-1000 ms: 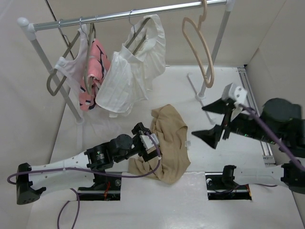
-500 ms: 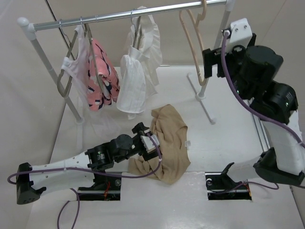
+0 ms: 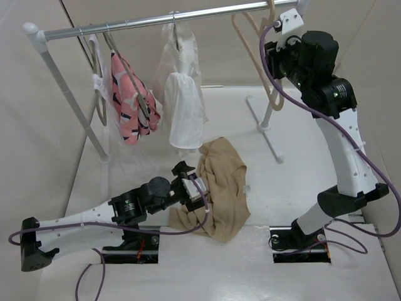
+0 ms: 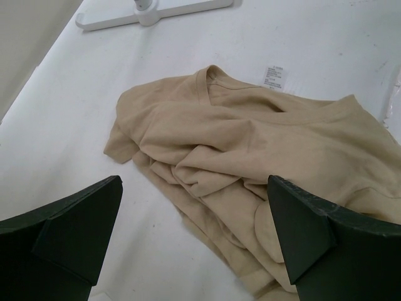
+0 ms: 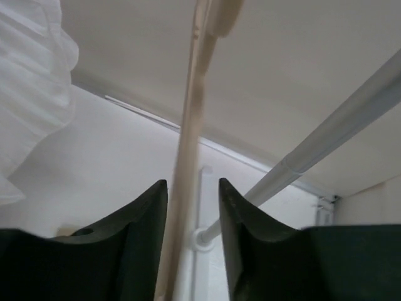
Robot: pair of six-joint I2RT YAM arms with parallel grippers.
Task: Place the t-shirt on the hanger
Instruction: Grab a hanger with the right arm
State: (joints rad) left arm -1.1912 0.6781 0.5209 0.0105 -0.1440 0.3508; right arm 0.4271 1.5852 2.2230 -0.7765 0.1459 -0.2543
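Observation:
The tan t-shirt [image 3: 220, 183] lies crumpled on the white table, neck and white label facing the right side. My left gripper [image 3: 190, 183] rests at its left edge, open; in the left wrist view its fingers straddle the folds of the t-shirt [image 4: 250, 144] without touching them. The peach hanger [image 3: 240, 26] hangs from the rail at the upper right. My right gripper [image 3: 273, 55] is raised up to it. In the right wrist view the hanger's bar [image 5: 191, 113] runs between the narrowed jaws of the right gripper [image 5: 192, 182], against the left finger, with a gap to the right one.
A metal rail [image 3: 156, 20] spans the back on two white posts. A pink patterned garment [image 3: 131, 94] and a white pleated garment [image 3: 185, 100] hang on it. The rack's right foot [image 3: 266, 128] stands on the table below the hanger.
My right arm has moved over to the hanger, and its jaws have narrowed around the bar. The hanging garments have swung. The left arm has stayed put.

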